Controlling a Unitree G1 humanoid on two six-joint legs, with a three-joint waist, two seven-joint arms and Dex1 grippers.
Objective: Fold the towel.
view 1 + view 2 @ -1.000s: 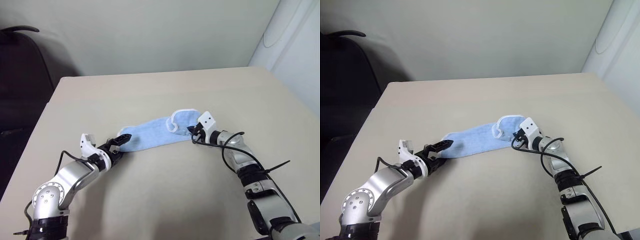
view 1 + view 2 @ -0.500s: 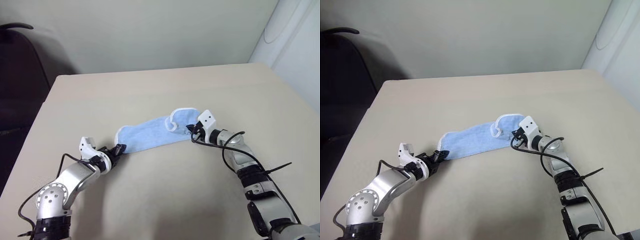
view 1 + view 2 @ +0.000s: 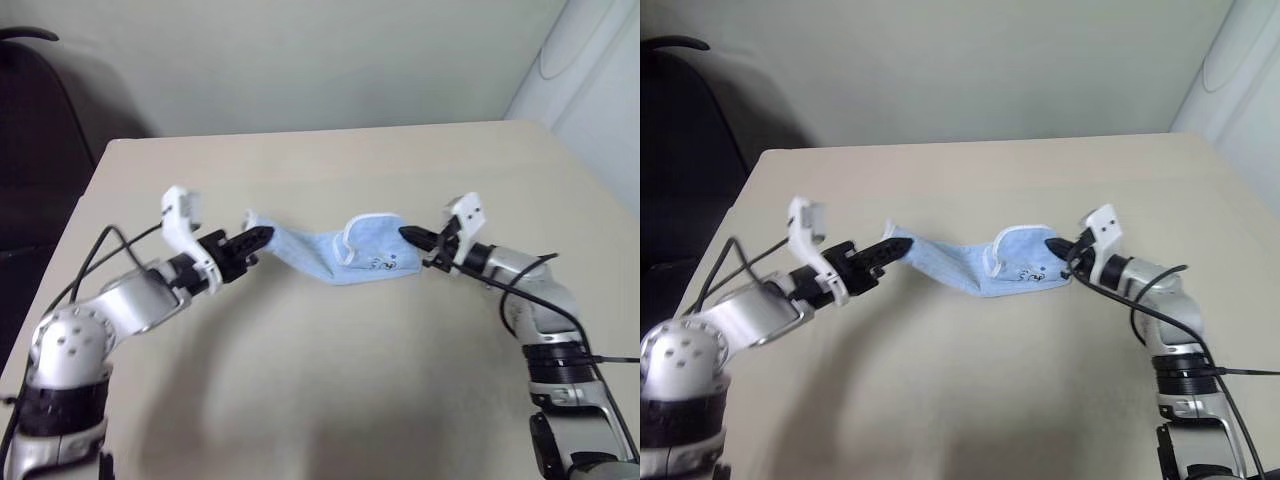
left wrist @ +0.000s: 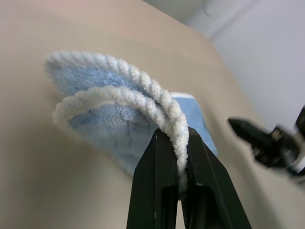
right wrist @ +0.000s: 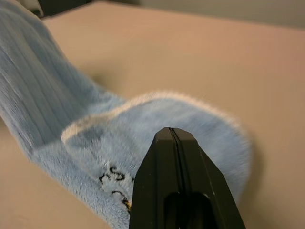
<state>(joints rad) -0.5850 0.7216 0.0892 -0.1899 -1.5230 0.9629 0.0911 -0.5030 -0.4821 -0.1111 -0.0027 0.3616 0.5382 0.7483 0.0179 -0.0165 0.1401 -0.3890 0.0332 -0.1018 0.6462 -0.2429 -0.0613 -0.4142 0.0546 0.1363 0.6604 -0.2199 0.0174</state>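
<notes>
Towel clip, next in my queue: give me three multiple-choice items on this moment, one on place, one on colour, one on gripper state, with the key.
1. Where is the towel?
A. Strung between the two grippers
B. Draped over the chair
C. Lying flat, untouched

2. What colour is the towel's edging?
A. Red
B. White
C. Black

3. How does the left gripper stand?
A. Open beside the towel
B. Shut on nothing
C. Shut on the towel's edge

Key: 1 A, the left gripper and the right gripper each hold an end above the table. 2 B, white stitching lines the blue cloth. 3 C, in the left wrist view the jaws pinch the corded edge.
</notes>
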